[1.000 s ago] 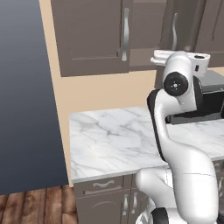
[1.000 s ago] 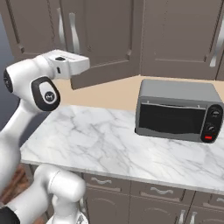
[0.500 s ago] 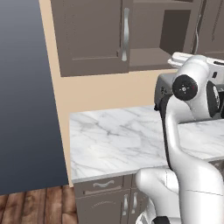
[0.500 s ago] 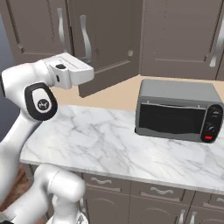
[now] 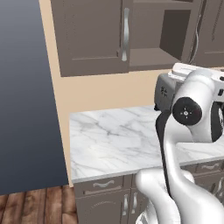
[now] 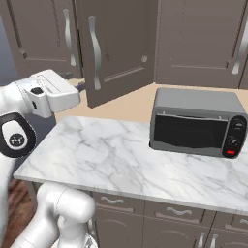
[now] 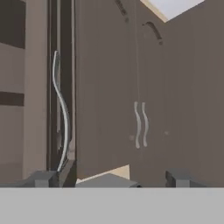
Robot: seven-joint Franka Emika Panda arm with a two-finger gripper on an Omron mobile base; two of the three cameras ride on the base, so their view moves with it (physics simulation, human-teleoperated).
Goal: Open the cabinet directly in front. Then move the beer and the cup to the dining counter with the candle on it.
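Cabinet (image 5: 131,35) with right door swung open, left door shut, gripper (image 7: 111,178) spread wide beside open door's long silver handle (image 7: 61,113), toaster oven (image 6: 196,121) on marble worktop (image 6: 111,160)

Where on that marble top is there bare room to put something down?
The marble worktop is bare from its left edge across to the toaster oven, including the strip along its front. The right end is crowded by the oven.

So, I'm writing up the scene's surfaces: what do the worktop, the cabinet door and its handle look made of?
Worktop: white marble look, grey veins, smooth and polished. Cabinet door: matt grey-brown panelled wood, probably painted; no grain shows. Handle: pale silver with highlights, likely brushed metal.
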